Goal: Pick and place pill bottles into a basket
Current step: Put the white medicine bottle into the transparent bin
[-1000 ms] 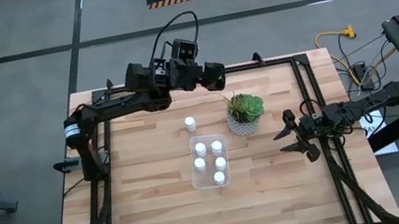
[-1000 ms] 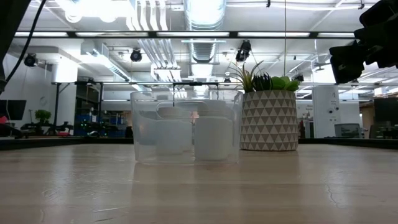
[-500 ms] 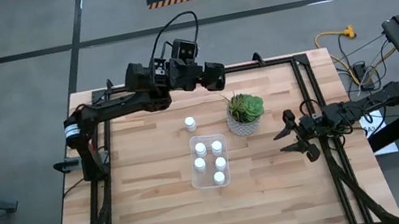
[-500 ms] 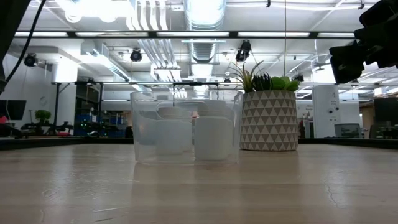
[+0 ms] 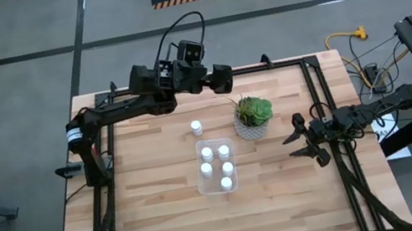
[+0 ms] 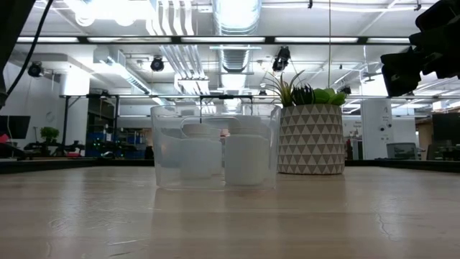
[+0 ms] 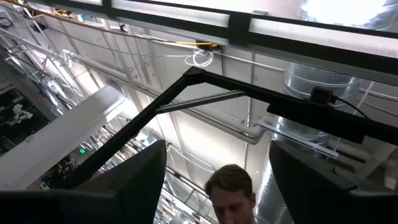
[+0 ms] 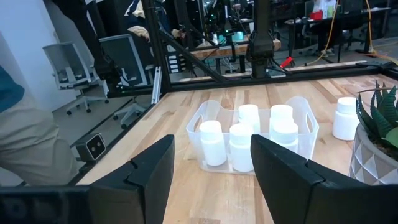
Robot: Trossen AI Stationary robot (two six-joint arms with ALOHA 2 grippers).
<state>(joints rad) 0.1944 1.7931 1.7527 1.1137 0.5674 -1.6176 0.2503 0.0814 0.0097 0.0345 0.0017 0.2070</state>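
The clear basket [image 5: 217,165] stands mid-table with several white pill bottles [image 5: 224,152] upright inside; it also shows in the right wrist view [image 8: 252,137] and the low view [image 6: 214,147]. One pill bottle [image 5: 196,127] stands on the table just beyond the basket's far end, also in the right wrist view [image 8: 345,118]. My left gripper [image 5: 227,78] is open and empty, raised near the table's far edge and pointing upward. My right gripper [image 5: 300,140] is open and empty at the table's right edge, pointing toward the basket.
A grey patterned pot with a green succulent [image 5: 254,117] stands right of the basket's far end, between it and my right gripper. A person shows in the room in the left wrist view [image 7: 230,190]. Bare wood lies on the table's near half and left side.
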